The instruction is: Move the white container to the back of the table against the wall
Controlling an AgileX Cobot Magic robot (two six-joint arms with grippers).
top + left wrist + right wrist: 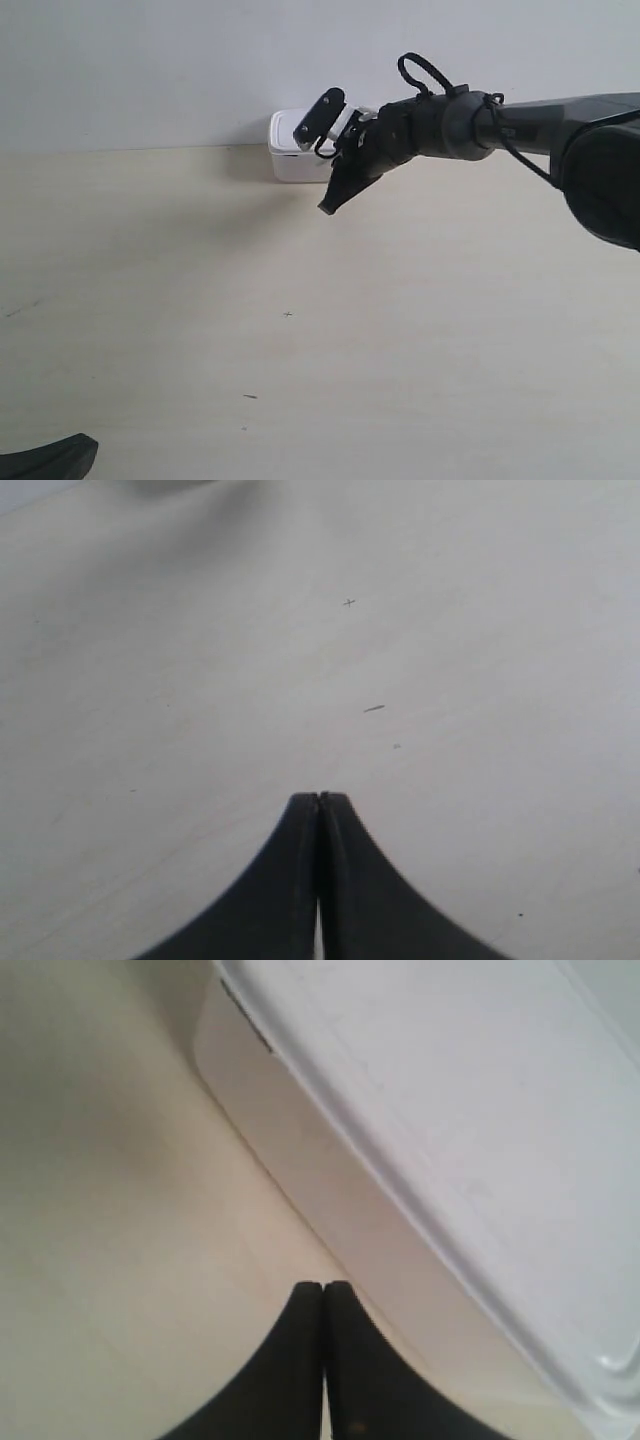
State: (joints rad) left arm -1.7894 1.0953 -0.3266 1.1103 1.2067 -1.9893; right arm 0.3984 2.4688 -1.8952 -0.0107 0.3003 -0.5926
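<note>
The white container (292, 157) sits at the back of the table (300, 330), up against the wall (150, 60). In the exterior view the arm at the right reaches over it, and its wrist hides the container's right part. That is my right gripper (328, 207), shut and empty, its tips just in front of the box. The right wrist view shows the container's lid and side wall (420, 1160) close beyond the closed tips (324, 1286). My left gripper (319, 798) is shut on nothing above bare table, far from the box.
A dark curved part of the other arm (45, 458) shows at the exterior view's bottom left corner. Small dark specks (288, 314) mark the beige tabletop. The wall runs along the whole back edge.
</note>
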